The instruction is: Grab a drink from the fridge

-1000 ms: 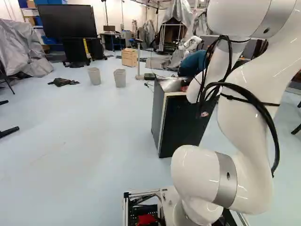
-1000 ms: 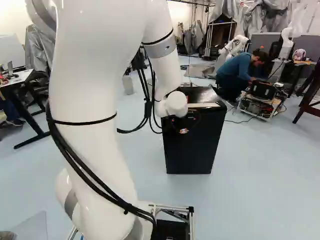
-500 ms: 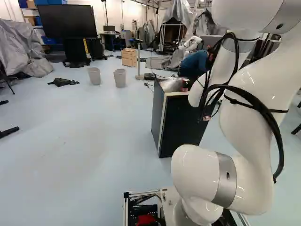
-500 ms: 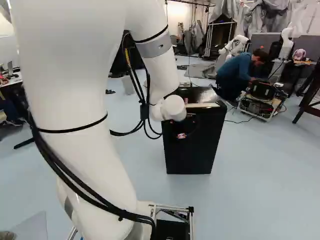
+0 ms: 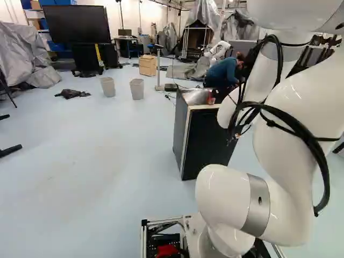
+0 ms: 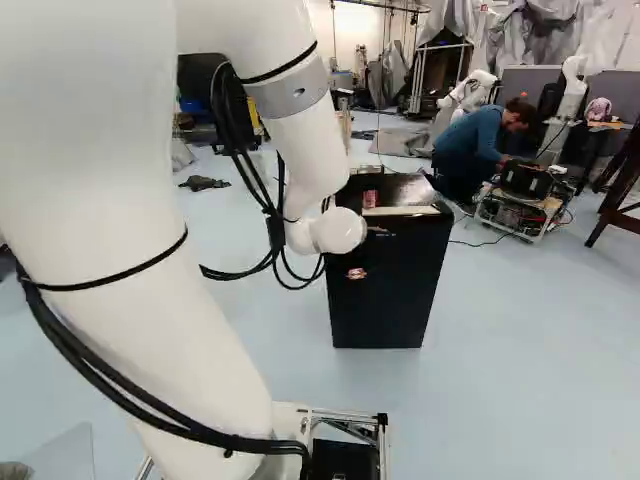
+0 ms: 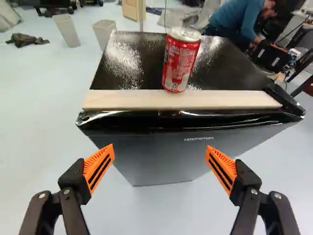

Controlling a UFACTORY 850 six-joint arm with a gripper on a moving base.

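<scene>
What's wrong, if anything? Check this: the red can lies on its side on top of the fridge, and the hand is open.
Not right: in the wrist view the red can stands upright on top of the fridge. The hand is indeed open.

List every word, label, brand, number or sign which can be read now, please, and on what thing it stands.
Black box-shaped fridge, face below the pale wooden strip: one short light word, its letters too small and blurred to quote surely.
Red metal drink can, side: white lettering, too small and blurred to read.
I can read no other word, number or sign.
</scene>
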